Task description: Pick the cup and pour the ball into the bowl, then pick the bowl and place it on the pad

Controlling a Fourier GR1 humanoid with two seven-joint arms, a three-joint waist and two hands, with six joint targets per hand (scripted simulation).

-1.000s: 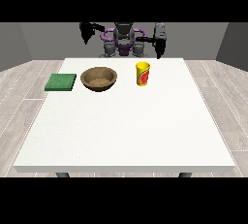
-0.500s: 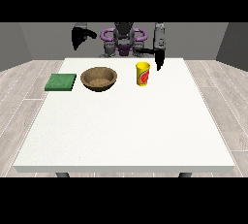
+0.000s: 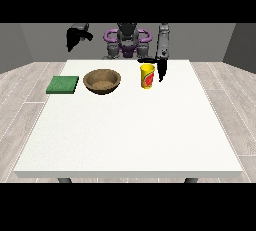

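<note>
My hand at the view's right (image 3: 161, 69) hangs with straight fingers just beside the yellow cup (image 3: 147, 76); closing carelessly, I might topple it.

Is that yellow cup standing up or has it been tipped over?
Upright. The yellow cup stands on the table with its open rim on top, right of the bowl.
</note>
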